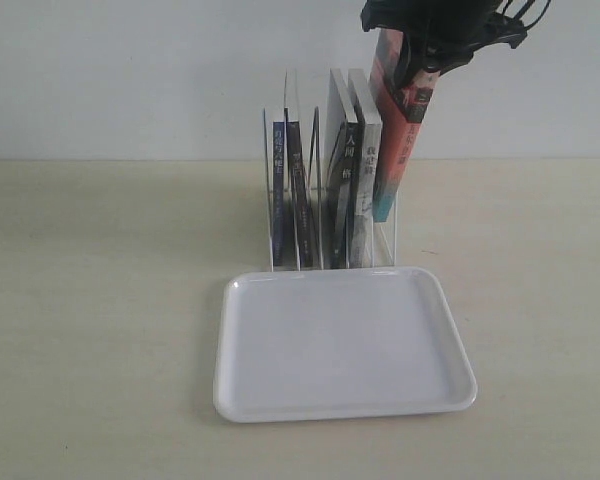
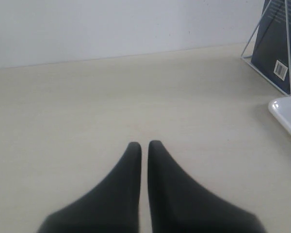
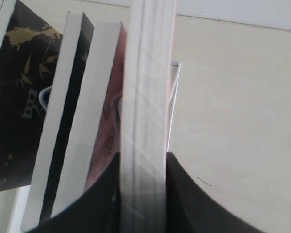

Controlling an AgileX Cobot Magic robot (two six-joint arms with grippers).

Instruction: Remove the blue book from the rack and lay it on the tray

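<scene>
Right hand on red-spined book — lower edge perhaps within rack.

From my station the tray reads as smooth, glossy white plastic that catches the light along its rim. The rack is thin, bright silver metal wire, and the table under both is a pale, matt surface with a faint wood-like grain. On the right wrist camera I see the red-orange-spined book as a block of matt white paper page edges, finely lined, and the left gripper has fingers that look like smooth, matt black plastic.
</scene>
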